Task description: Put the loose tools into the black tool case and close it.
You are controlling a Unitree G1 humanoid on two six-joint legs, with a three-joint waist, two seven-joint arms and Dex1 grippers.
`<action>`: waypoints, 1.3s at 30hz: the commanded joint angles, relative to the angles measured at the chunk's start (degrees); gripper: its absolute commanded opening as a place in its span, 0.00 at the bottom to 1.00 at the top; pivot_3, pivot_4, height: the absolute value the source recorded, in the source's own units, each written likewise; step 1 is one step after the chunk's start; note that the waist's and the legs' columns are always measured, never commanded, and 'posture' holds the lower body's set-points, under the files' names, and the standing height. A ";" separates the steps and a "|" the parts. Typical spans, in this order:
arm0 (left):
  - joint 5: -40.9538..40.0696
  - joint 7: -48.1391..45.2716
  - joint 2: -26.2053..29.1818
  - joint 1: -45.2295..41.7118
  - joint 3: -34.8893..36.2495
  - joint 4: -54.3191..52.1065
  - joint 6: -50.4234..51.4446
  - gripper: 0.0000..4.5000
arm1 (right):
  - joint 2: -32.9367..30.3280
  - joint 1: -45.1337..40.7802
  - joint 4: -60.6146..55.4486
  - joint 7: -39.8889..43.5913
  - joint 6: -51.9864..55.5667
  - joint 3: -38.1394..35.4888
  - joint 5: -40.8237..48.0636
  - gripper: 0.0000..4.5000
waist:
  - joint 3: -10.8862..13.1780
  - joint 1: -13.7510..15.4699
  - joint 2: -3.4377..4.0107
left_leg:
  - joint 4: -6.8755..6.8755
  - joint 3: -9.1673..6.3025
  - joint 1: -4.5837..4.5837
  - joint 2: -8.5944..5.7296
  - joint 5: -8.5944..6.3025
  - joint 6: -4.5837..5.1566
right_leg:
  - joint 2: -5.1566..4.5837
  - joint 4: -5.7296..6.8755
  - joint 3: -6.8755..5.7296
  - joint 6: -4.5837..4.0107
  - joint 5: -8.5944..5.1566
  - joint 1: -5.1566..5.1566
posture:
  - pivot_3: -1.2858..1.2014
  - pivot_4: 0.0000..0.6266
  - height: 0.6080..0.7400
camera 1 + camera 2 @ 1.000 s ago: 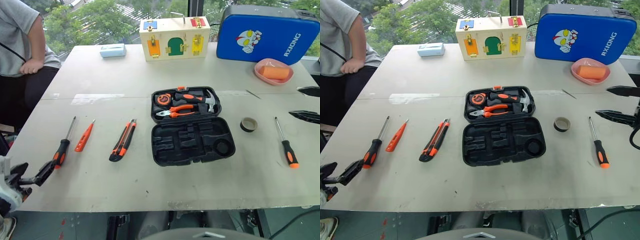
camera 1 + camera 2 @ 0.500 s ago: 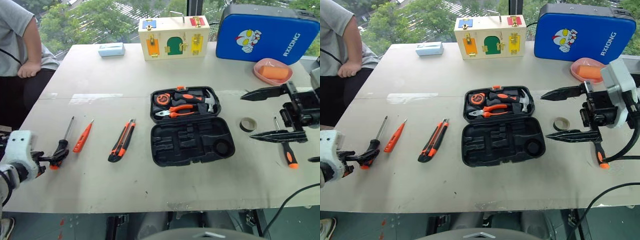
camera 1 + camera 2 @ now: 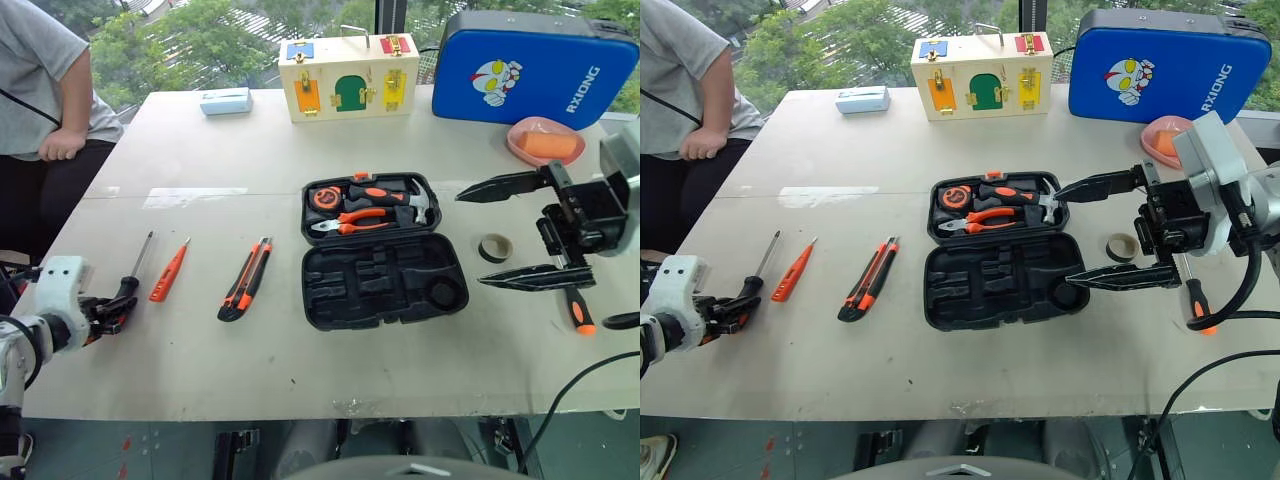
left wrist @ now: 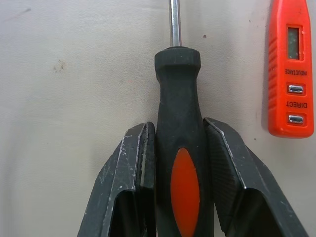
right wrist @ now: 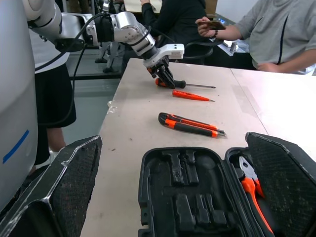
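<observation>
My left gripper point(image 4: 180, 163) has just closed its two fingers point(image 4: 131, 168) onto the black-and-orange handle of the leftmost long screwdriver point(image 3: 127, 285), which still lies flat on the table point(image 3: 300, 130) at its near left edge; a second ago those fingers stood wide apart short of the handle, and half a second ago they were only reaching it. In the left wrist view the pads press both sides of the handle, with the slim orange tester screwdriver point(image 3: 168, 271) just beside it, untouched. That means the first of the loose tools is gripped, though not yet lifted, and I judge the task barely begun. My right gripper point(image 3: 1098, 232) hangs fully open and holds nothing; it was out at the far right edge a second ago and has swung in toward the middle, so it now hovers beside the open black tool case point(image 3: 384, 251) (above the small dark tape roll point(image 3: 497, 248) and the second long screwdriver point(image 3: 571, 291), neither of them touched). The case lies in the middle of the table, its near half bare, the far half holding the hammer point(image 3: 412, 198) and pliers point(image 3: 352, 221). The orange-and-black utility knife point(image 3: 245, 279) rests between the tester and the case, where it was before.
</observation>
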 commanded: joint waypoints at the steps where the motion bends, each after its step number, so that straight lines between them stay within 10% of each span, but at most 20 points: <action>1: 0.08 -8.36 7.21 -3.23 3.98 -4.47 -8.93 0.24 | -1.10 0.22 -0.95 -0.56 0.15 -1.06 -0.04 1.00 | 0.16 0.00 -0.62 | 0.00 0.00 -0.09 0.01 0.03 -0.05 | 0.02 0.07 0.01 -0.02 0.00 -0.10 | 0.52 0.24 0.96; 9: -2.90 -28.55 12.93 -18.55 -14.32 -18.79 -14.54 0.24 | -3.02 6.67 0.80 0.61 -4.39 -2.53 -5.48 1.00 | 0.14 1.26 -0.84 | 0.14 0.02 -0.55 -0.07 0.19 -0.32 | -0.08 -0.26 -0.06 -0.01 0.03 -0.28 | 0.52 0.24 0.96; 20: 10.98 -34.85 -9.58 -46.20 -48.69 -15.70 -11.60 0.24 | -2.92 17.76 -2.27 -4.88 -6.33 -7.94 -8.46 1.00 | 0.23 -0.10 -0.90 | 0.65 0.09 -0.99 0.02 0.22 -0.30 | 0.36 0.19 -0.26 0.02 0.04 -0.60 | 0.52 0.24 0.96; 37: 19.70 -35.47 -20.56 -53.44 -53.97 -2.61 -13.50 0.24 | -2.19 25.07 -6.90 -10.92 -5.26 -13.37 -6.58 1.00 | 0.28 -0.05 -0.98 | 1.38 0.00 -0.96 0.01 0.22 -0.29 | 0.41 0.90 -0.27 0.05 0.03 -0.54 | 0.52 0.24 0.96; 39: 19.24 -35.93 -20.74 -53.79 -53.37 -3.46 -12.81 0.54 | -2.25 25.30 -6.89 -10.91 -5.37 -13.49 -6.50 1.00 | 0.28 0.00 -0.98 | 1.40 0.00 -0.96 0.01 0.22 -0.29 | 0.42 0.92 -0.27 0.05 0.03 -0.55 | 0.52 0.24 0.96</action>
